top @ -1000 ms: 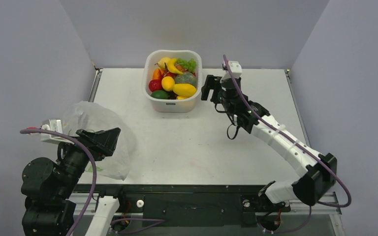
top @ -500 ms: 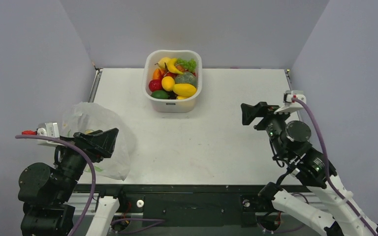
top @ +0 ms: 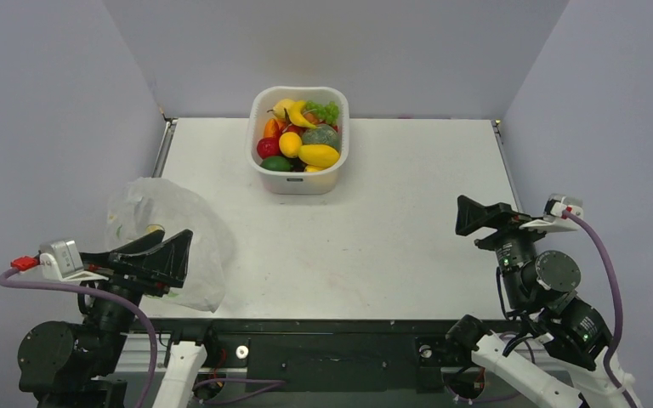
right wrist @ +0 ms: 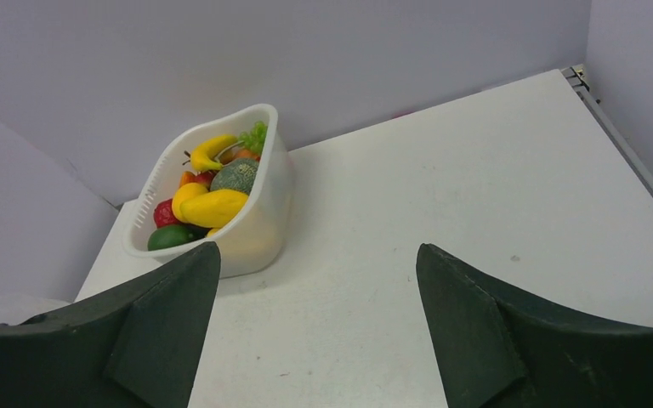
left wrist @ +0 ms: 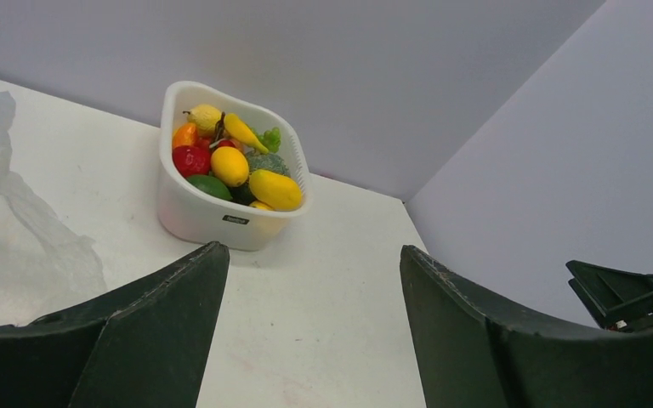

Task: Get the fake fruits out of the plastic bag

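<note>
The fake fruits lie heaped in a white tub [top: 299,182] at the back middle: a yellow lemon [top: 290,144], a yellow oval fruit [top: 319,155], a banana [top: 299,116] and green grapes [top: 326,110]. They also show in the left wrist view [left wrist: 274,189] and the right wrist view [right wrist: 212,206]. The transparent plastic bag [top: 140,208] lies crumpled at the front left, its edge also in the left wrist view [left wrist: 17,246]; I cannot tell what is inside it. My left gripper [top: 180,248] is open and empty above the bag's near side. My right gripper [top: 469,214] is open and empty at the front right.
A red fruit [top: 267,147], a grey-green squash [top: 321,136] and a dark green fruit [top: 276,163] share the tub. Grey walls close in the table on the left, back and right. A metal rail [top: 507,166] runs along the table's right edge.
My right arm has swung back from beside the tub to the front right corner. My left gripper has barely moved. The bag and the tub have not moved.
</note>
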Available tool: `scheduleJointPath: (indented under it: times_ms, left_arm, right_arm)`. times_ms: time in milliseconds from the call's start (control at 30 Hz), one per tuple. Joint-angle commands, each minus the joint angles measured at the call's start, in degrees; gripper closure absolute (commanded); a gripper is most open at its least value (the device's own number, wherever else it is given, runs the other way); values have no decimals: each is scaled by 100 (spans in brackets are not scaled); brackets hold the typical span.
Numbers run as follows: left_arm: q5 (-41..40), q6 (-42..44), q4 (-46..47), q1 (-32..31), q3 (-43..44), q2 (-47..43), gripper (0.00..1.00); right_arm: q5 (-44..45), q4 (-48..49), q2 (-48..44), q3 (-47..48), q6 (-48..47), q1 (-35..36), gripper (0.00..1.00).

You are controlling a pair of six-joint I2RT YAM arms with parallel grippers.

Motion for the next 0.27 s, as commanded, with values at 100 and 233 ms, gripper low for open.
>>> scheduleJointPath:
  times_ms: [100, 233]
  left_arm:
    - [-458, 42, 538, 4, -51, -213, 28]
    - [-543, 40, 479, -5, -43, -273, 28]
  right_arm:
    - [314, -218, -184, 61, 228, -21, 18]
    - [444, -366, -172, 162, 307, -19, 15]
